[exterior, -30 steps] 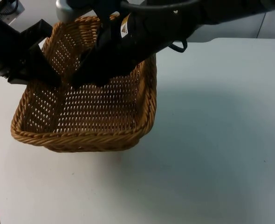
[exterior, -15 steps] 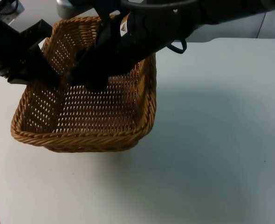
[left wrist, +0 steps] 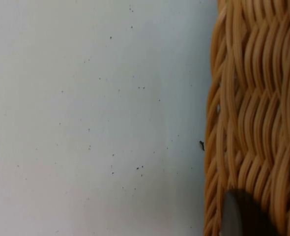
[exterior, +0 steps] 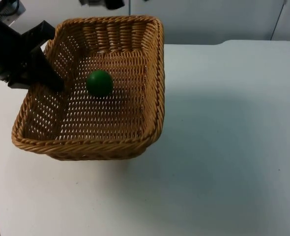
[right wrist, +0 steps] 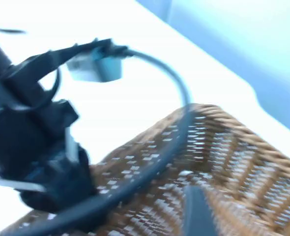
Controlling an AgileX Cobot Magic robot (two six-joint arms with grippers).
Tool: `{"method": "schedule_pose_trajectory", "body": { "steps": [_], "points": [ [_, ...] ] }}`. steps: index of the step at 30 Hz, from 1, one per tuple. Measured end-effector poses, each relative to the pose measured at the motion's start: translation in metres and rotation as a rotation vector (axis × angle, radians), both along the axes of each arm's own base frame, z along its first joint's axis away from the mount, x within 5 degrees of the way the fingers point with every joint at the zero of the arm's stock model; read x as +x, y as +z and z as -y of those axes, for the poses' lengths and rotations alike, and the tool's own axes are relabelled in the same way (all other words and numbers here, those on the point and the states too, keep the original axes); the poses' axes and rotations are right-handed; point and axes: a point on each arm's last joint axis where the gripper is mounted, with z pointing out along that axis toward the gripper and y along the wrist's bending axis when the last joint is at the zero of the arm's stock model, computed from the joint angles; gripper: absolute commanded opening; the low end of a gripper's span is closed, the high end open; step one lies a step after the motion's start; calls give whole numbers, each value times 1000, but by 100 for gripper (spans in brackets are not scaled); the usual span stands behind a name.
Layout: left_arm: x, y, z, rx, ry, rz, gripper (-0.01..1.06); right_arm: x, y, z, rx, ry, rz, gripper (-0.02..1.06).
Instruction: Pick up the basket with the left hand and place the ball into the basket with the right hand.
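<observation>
Spreading to a grey partition wall [exterior: 209, 19], the white table [exterior: 223, 147] bears one wicker basket [exterior: 152, 98] holding one green ball [exterior: 100, 82]. Left gripper [exterior: 50, 78] is clamped on the basket's left rim; right gripper [right wrist: 196, 211] hangs above the basket, jaw state unclear.

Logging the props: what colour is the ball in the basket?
Green; the small round ball shows best in the top view.

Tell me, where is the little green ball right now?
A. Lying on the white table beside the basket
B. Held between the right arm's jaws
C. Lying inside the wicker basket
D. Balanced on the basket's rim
C: the top view shows the green ball lying on the woven floor of the wicker basket, which the left gripper holds by its side wall.
</observation>
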Motion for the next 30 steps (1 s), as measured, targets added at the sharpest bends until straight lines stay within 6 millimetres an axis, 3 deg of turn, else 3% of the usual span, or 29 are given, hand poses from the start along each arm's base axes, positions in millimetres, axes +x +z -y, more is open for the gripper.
{"method": "schedule_pose_trajectory", "body": {
  "steps": [2,4,6,10,11,15,16,20,24,30],
  "points": [
    [0,0,0,0,0,0,0,1,5,7,-19,-13,0,5],
    [0,0,0,0,0,0,0,4,18,29,-55,-81,-24,0],
    [0,0,0,0,0,0,0,6,22,38,-71,-113,-31,0],
    [0,0,0,0,0,0,0,15,51,89,-83,-316,-3,0],
    [0,0,0,0,0,0,0,15,51,89,-83,-316,-3,0],
    [0,0,0,0,0,0,0,13,90,156,-171,-531,69,0],
    [0,0,0,0,0,0,0,13,90,156,-171,-531,69,0],
    [0,0,0,1,1,1,0,0,121,200,-127,-661,92,0],
    [0,0,0,1,1,1,0,-7,129,210,-102,-696,85,0],
    [0,0,0,1,1,1,0,-10,124,211,-106,-706,16,0]
  ]
}}
